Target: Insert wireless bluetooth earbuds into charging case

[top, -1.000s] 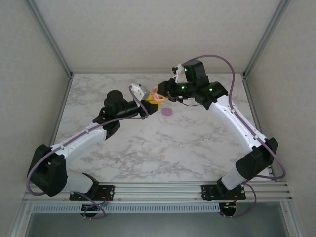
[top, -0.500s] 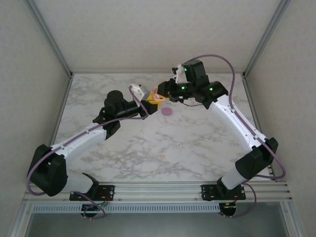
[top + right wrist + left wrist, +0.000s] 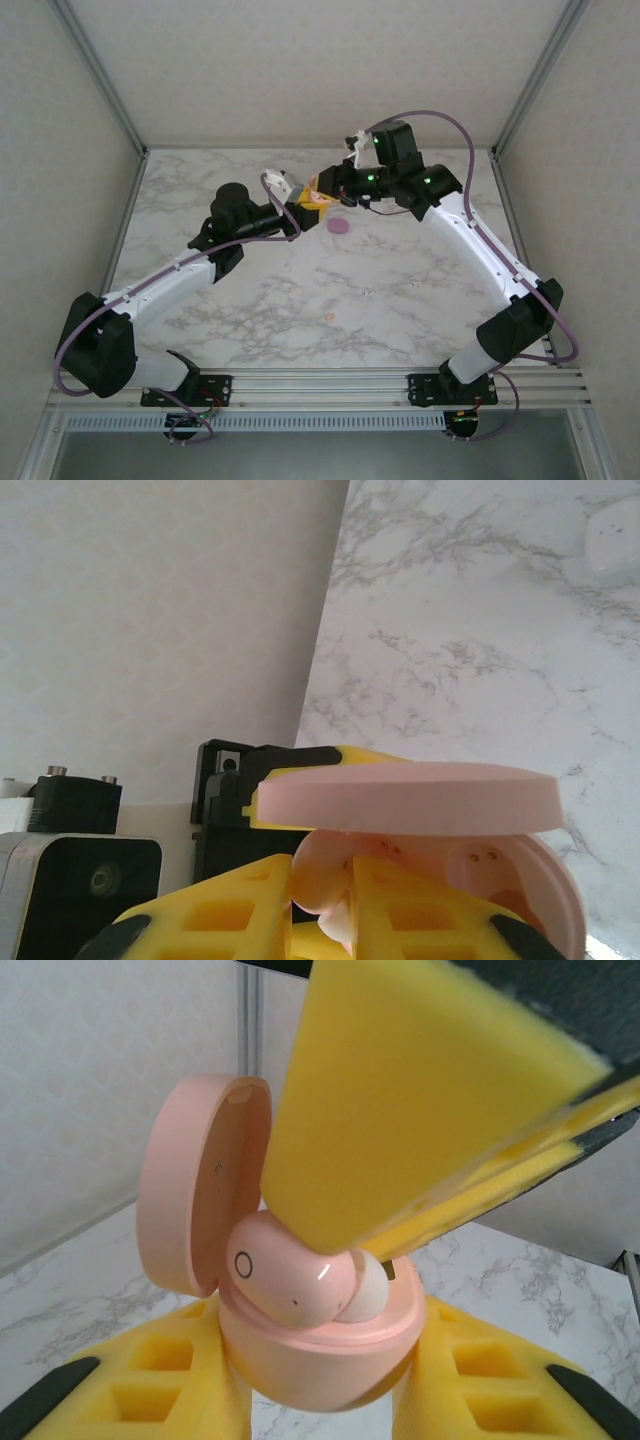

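A pink charging case [image 3: 320,1355] is raised above the table with its lid [image 3: 205,1185] swung open. My left gripper [image 3: 320,1395] is shut on the case's base, a yellow finger [image 3: 150,1380] on each side. A pink earbud [image 3: 295,1270] with a whitish tip sits partly in the case's well. My right gripper [image 3: 325,900] is shut on that earbud [image 3: 330,870] and reaches in under the lid [image 3: 405,798]. Its yellow finger [image 3: 420,1110] comes down from above in the left wrist view. In the top view both grippers meet at the case [image 3: 318,198] at the table's far middle.
A small purple rounded object [image 3: 340,226] lies on the marble table [image 3: 400,290] just near of the grippers. A tiny pink speck [image 3: 328,317] lies near the table's middle. A whitish rounded thing [image 3: 610,540] rests on the marble in the right wrist view.
The right gripper has edged slightly left toward the case. The left arm and the things on the table have not moved.
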Robot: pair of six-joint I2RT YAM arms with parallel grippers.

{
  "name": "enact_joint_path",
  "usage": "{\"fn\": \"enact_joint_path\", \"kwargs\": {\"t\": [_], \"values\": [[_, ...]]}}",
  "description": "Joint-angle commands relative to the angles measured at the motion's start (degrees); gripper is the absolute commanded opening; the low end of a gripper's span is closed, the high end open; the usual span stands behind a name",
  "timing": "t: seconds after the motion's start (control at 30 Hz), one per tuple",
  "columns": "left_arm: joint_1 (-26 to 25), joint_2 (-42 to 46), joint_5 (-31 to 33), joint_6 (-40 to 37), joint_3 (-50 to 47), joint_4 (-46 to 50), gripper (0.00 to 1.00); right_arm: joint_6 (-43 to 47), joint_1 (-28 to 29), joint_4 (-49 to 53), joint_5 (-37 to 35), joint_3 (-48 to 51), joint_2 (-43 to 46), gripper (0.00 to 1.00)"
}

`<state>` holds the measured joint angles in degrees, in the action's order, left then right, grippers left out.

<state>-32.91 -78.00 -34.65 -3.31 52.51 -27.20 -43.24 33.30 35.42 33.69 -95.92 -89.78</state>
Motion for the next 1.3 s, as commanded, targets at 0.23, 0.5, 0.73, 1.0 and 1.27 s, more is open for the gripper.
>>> {"fn": "enact_joint_path", "kwargs": {"t": [0.23, 0.5, 0.73, 1.0, 1.27], "values": [[-0.42, 1.57, -0.87, 1.22, 2.77, -5.76, 0.24, 2.85, 0.52, 6.63, -5.96, -0.43, -0.17, 0.27], [-0.41, 1.80, -0.75, 1.20, 2.77, -5.59, 0.24, 4.14, 0.55, 8.27, -5.82, -2.71, 0.08, 0.29], [-0.47, 1.71, -0.76, 1.46, 2.75, -5.79, 0.24, 4.79, 0.54, 9.58, -6.55, -3.43, 1.35, 0.34], [-0.40, 1.85, -1.03, 1.20, 2.94, -5.14, 0.24, 5.44, 0.52, 10.20, -7.16, -4.99, 0.89, 0.31], [-0.42, 1.71, -1.61, 1.38, 3.12, -4.85, 0.24, 5.61, 0.57, 9.20, -5.62, -6.71, -1.48, 0.23]]}}
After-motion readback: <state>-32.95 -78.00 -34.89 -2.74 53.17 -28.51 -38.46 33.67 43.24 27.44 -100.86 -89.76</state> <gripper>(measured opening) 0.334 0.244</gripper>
